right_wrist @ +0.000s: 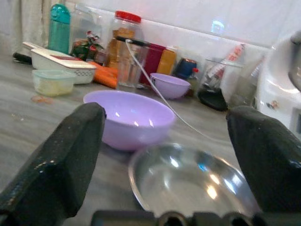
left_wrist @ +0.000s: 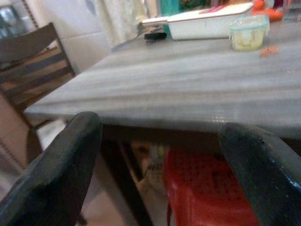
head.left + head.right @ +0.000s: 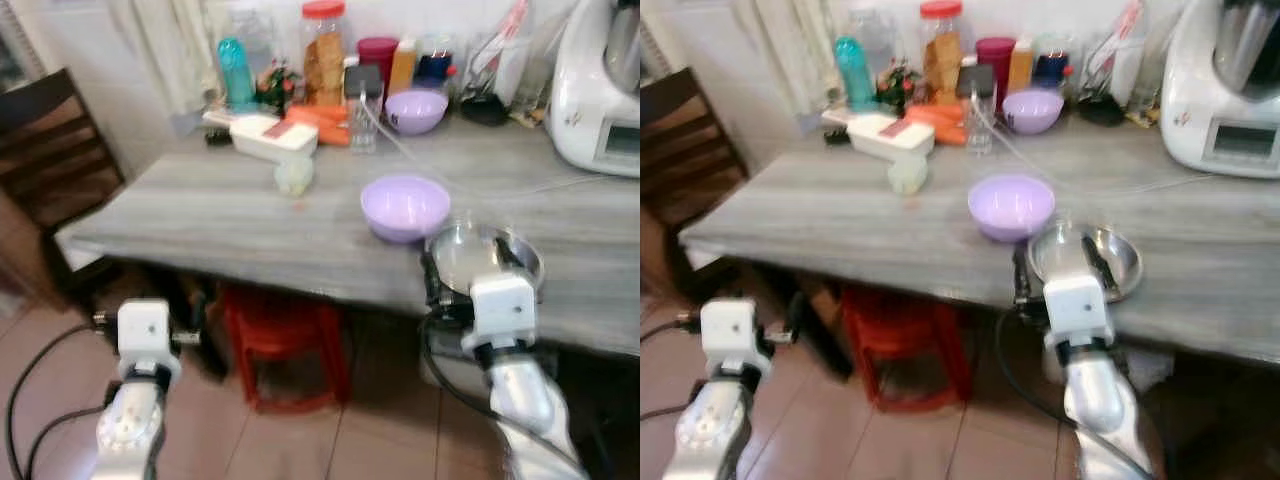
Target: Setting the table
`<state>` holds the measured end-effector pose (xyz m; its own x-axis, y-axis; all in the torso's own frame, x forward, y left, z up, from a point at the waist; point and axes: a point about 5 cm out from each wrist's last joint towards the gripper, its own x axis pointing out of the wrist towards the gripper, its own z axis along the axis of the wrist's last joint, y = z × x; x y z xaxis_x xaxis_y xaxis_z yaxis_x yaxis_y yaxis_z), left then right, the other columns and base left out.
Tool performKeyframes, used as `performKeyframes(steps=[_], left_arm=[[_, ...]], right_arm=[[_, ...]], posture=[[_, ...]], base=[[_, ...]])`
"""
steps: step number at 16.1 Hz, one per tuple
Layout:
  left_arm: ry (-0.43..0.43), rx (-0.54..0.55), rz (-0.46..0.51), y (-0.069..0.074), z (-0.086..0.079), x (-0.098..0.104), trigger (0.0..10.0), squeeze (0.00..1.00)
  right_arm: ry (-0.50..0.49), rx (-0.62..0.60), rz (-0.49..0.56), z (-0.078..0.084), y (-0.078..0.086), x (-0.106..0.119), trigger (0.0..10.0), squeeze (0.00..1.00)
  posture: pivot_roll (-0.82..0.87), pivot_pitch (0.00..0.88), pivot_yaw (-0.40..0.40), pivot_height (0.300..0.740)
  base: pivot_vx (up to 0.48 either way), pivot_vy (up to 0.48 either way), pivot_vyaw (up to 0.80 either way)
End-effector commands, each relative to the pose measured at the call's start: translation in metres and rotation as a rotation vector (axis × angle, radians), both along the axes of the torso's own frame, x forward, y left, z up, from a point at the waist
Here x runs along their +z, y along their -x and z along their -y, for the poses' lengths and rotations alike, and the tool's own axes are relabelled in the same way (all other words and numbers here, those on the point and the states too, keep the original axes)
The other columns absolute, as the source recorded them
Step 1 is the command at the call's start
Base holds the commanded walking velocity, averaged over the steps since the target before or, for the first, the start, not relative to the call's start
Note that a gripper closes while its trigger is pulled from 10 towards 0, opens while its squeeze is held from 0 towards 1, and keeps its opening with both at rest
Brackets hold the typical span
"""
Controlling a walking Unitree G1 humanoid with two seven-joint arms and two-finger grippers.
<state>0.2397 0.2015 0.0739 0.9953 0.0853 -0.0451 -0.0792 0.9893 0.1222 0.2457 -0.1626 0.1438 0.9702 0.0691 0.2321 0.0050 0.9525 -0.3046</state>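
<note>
A long grey wood-grain table (image 3: 230,215) runs across the scene, its near edge just ahead of both arms and its left corner beside a dark wooden chair (image 3: 45,150). Under the table stands a red plastic stool (image 3: 285,340) on the tiled floor. A white kitchen machine (image 3: 600,90) sits at the far right, and jars and bottles crowd the back edge by the wall, leaving the left and middle of the tabletop open. A white rectangular grater box (image 3: 272,135) lies toward the back. A lilac plastic bowl (image 3: 404,205) sits mid-table, with a smaller lilac bowl (image 3: 416,110) well behind it. A shiny steel bowl (image 1: 188,181) rests close to the near edge, just beside the larger lilac one. The right gripper (image 1: 164,155) hovers at it, fingers spread wide on either side. The left gripper (image 2: 160,165), fingers also spread, hovers in front of the table edge, facing the stool.
</note>
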Motion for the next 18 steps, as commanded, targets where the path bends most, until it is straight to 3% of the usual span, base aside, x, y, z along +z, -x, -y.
performKeyframes(steps=[1,8,14,18], left_arm=[[-0.021,-0.005,-0.009,-0.002,-0.004,0.001,10.0,0.00],[-0.023,-0.024,-0.010,-0.006,-0.004,0.003,10.0,0.00],[-0.012,-0.039,-0.011,-0.007,0.001,0.003,10.0,0.00],[0.051,-0.144,0.016,-0.012,0.014,0.009,10.0,0.00]], right_arm=[[-0.022,-0.017,-0.009,0.002,0.000,-0.002,10.0,0.00],[-0.091,-0.119,-0.074,0.018,-0.003,-0.012,10.0,0.00],[-0.100,-0.111,-0.085,0.013,-0.001,-0.014,10.0,0.00],[-0.105,-0.104,-0.094,0.012,-0.001,-0.014,10.0,0.00]], posture=[[-0.03,0.000,0.129,0.740],[-0.03,0.000,0.140,0.740],[-0.04,0.000,0.143,0.740],[-0.04,0.000,0.144,0.740]], base=[[-0.304,0.000,0.00],[-0.315,0.000,0.00],[-0.317,0.000,0.00],[0.000,0.000,0.00]])
